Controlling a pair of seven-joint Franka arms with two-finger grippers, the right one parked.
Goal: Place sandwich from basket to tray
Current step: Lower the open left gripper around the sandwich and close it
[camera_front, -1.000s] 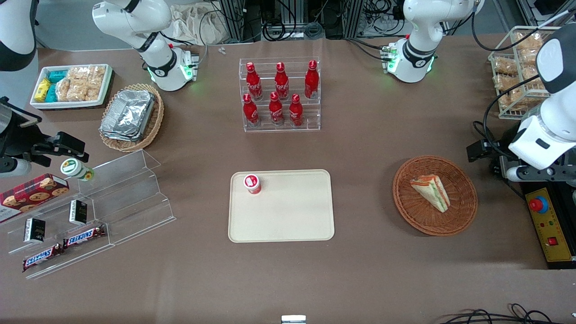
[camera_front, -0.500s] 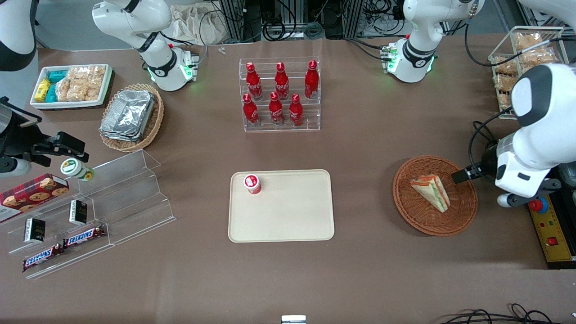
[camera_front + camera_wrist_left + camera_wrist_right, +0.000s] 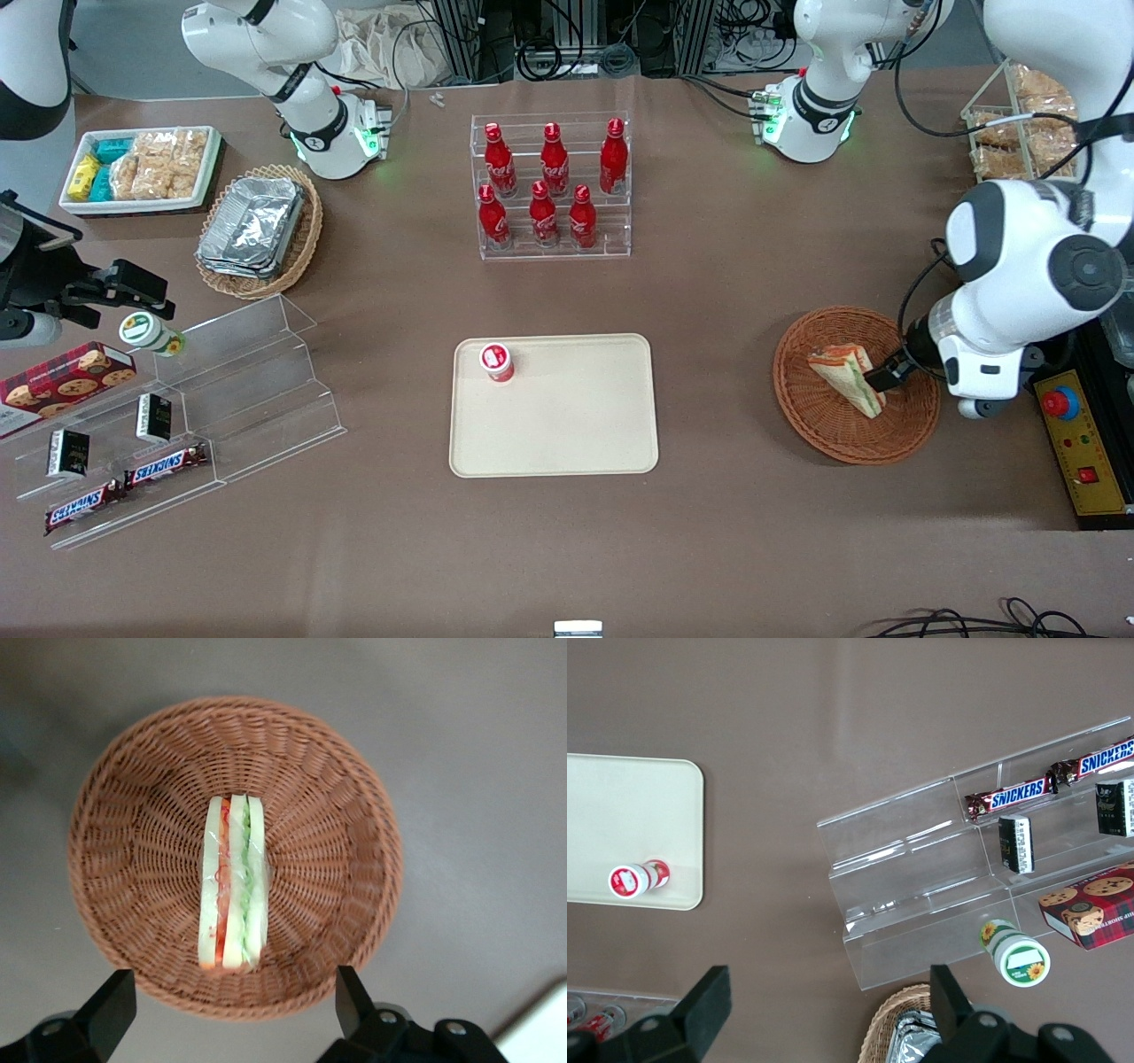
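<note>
The sandwich, a clear-wrapped wedge with orange-red and green filling, lies in the round orange-brown wicker basket toward the working arm's end of the table. My left gripper hangs above the basket, over the sandwich's edge. In the left wrist view the sandwich lies in the middle of the basket, and the gripper is open wide with nothing between its fingers. The cream-beige tray lies at the table's middle, also in the right wrist view.
A small red-and-white bottle stands on the tray's corner. A rack of red bottles stands farther from the camera. A control box with a red button lies beside the basket. A wire rack of snacks stands at the working arm's end.
My left arm has swung in from the table's end, over the basket and down toward the sandwich. The sandwich and basket have not moved.
</note>
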